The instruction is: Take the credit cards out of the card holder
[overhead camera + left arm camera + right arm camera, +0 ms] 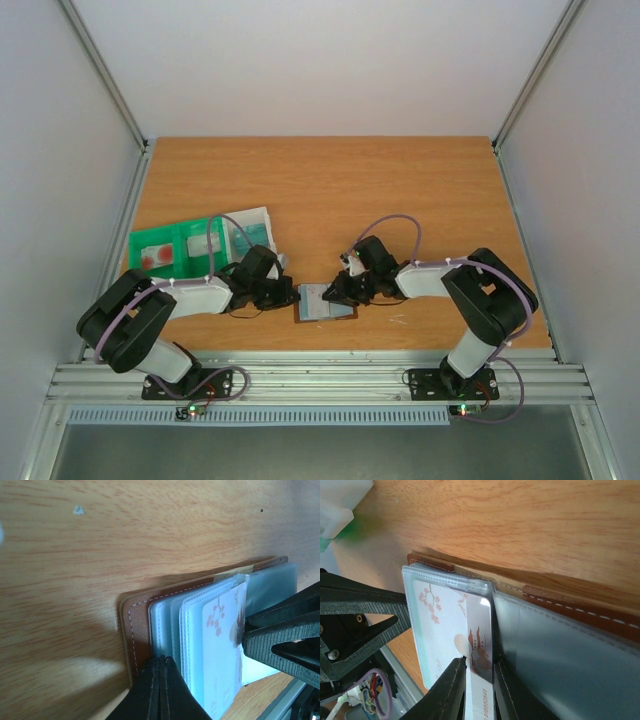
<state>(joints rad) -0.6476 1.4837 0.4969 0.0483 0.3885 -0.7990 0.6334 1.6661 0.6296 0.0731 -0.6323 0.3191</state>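
While left gripper (160,664) clamps card holder (136,625), right gripper (479,667) closing on white card (480,630)

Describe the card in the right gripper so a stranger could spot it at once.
At the front of the wooden table, between the arms, lies the open brown holder. The right gripper is closing on a card sticking out of its middle. It is glossy white with a red emblem and orange digits, with a blossom print on the part still sleeved.

Bright, even light; soft shadows; wrist views blurred up close
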